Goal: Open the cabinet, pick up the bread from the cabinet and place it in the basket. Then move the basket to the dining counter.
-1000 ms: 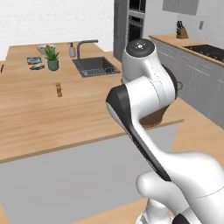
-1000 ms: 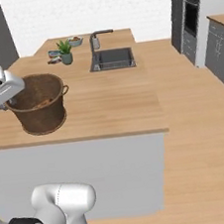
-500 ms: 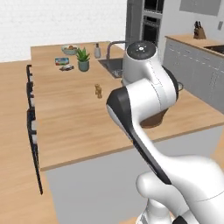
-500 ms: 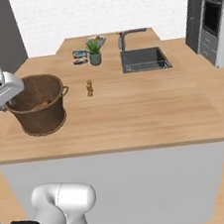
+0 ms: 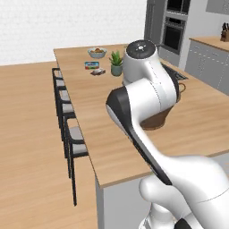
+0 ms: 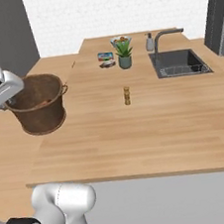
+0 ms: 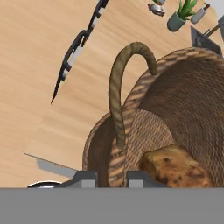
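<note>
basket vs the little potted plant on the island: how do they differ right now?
The basket is dark brown woven wicker with loop handles; the potted plant is green leaves in a small grey-green pot. The basket looks far bigger than the plant. The gripper is shut on the basket's rim below one loop handle; nothing touches the plant. The basket holds the bread. Both are over the dining counter.

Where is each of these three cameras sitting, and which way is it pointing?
Left base view: behind the arm's left, facing the dining counter; white arm fills the front.
Right base view: behind its right, same counter, basket, sink.
Hand view: along the gripper, shut on the basket's rim; bread inside.
Both base views share the potted plant.
</note>
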